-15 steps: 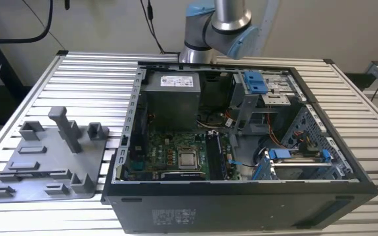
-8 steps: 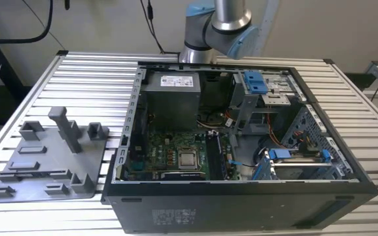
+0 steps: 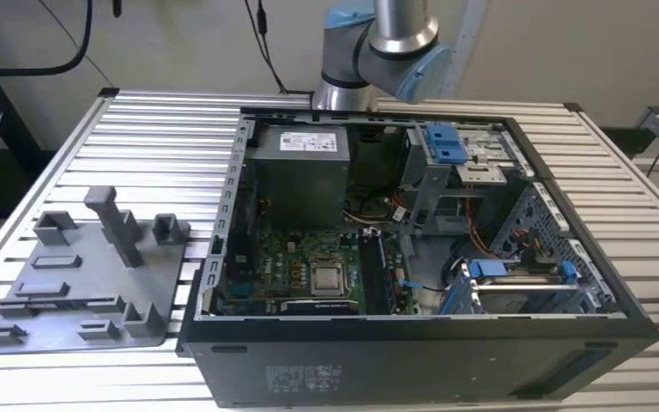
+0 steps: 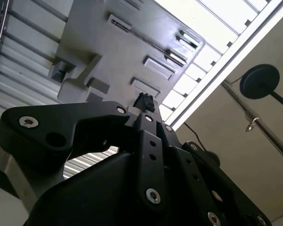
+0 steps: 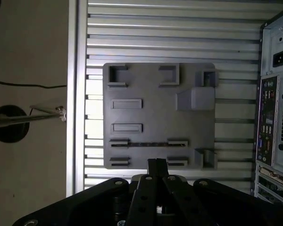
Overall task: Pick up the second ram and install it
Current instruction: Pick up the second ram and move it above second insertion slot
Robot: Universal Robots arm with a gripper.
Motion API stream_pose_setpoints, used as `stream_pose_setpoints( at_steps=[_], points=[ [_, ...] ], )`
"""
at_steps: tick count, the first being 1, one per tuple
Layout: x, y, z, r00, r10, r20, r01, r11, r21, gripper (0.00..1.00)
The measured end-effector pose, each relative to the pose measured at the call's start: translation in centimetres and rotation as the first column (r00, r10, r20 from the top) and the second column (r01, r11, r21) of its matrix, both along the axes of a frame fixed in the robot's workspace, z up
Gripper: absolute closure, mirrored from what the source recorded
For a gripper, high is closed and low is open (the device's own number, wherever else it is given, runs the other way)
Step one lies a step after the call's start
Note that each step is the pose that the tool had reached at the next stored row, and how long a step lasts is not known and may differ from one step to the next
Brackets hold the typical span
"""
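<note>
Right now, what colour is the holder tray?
The holder tray is plain grey, clearest in the first wrist view.

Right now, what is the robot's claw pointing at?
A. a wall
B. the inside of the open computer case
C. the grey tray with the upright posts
C. In the first wrist view the shut gripper points at the grey tray on the slatted table, beside the computer case. A thin dark strip, apparently the second ram, sits between the tray's brackets.
</note>
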State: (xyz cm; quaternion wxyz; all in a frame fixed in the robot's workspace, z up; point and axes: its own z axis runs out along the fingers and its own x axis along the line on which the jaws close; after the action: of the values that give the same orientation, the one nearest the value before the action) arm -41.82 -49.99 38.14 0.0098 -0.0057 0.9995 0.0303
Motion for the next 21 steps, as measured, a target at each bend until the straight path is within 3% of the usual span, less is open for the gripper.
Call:
stream_pose_setpoints(
  at_steps=[3, 6, 11, 16, 21],
  points=[
    [0.00, 0.00, 0.00, 1.0000, 0.003, 0.0000, -0.003, 1.0000, 0.0001, 0.89],
    [-0.01, 0.00, -0.01, 0.9991, 0.042, 0.0000, -0.042, 0.9991, 0.0001, 0.89],
    [0.00, 0.00, 0.00, 0.9910, 0.134, 0.0000, -0.134, 0.9910, 0.0001, 0.89],
    [0.00, 0.00, -0.01, 0.9748, 0.223, 0.0001, -0.223, 0.9748, 0.0001, 0.89],
    [0.00, 0.00, -0.01, 0.9508, 0.310, 0.0001, -0.310, 0.9508, 0.0001, 0.89]
  ],
)
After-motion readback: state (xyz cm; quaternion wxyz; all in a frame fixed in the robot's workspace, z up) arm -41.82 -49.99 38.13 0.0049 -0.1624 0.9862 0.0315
